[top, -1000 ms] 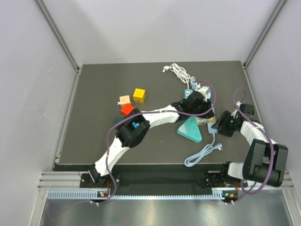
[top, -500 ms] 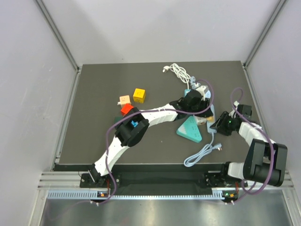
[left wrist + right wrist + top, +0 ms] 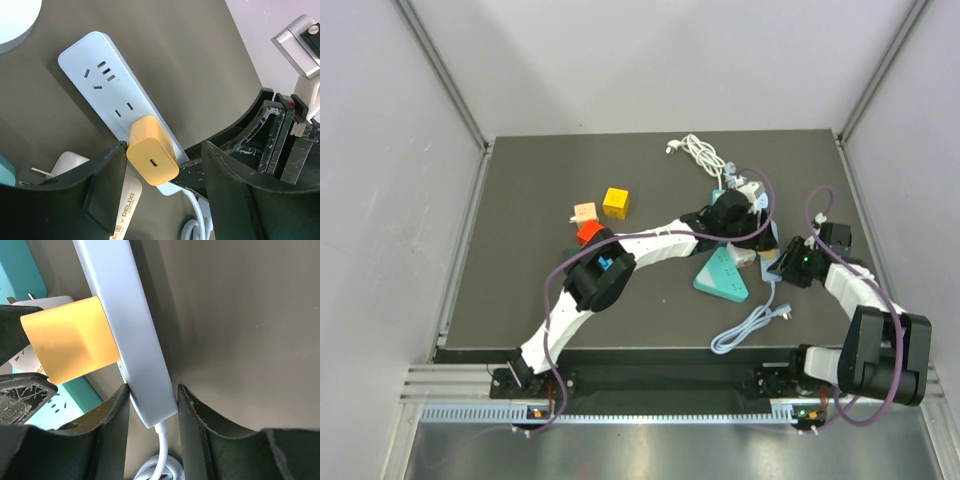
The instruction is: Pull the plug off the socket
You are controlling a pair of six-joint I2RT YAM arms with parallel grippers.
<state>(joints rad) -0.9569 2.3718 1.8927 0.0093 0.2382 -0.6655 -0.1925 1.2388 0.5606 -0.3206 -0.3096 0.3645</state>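
right pincer (image 3: 152, 392) farther left on socket strip (image 3: 120, 305), plug (image 3: 70, 342) prongs unseen

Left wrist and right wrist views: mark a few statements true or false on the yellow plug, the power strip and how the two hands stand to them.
1. The yellow plug is seated in the power strip. True.
2. The left hand is clamped on the plug from both sides. False: its jaws stand open around the plug, with a clear gap to one finger.
3. The right hand is shut on the strip at its cable end. True.
4. The plug sits in the socket farthest from the cable. False: it sits in the one nearest the cable end, and the other sockets are free.
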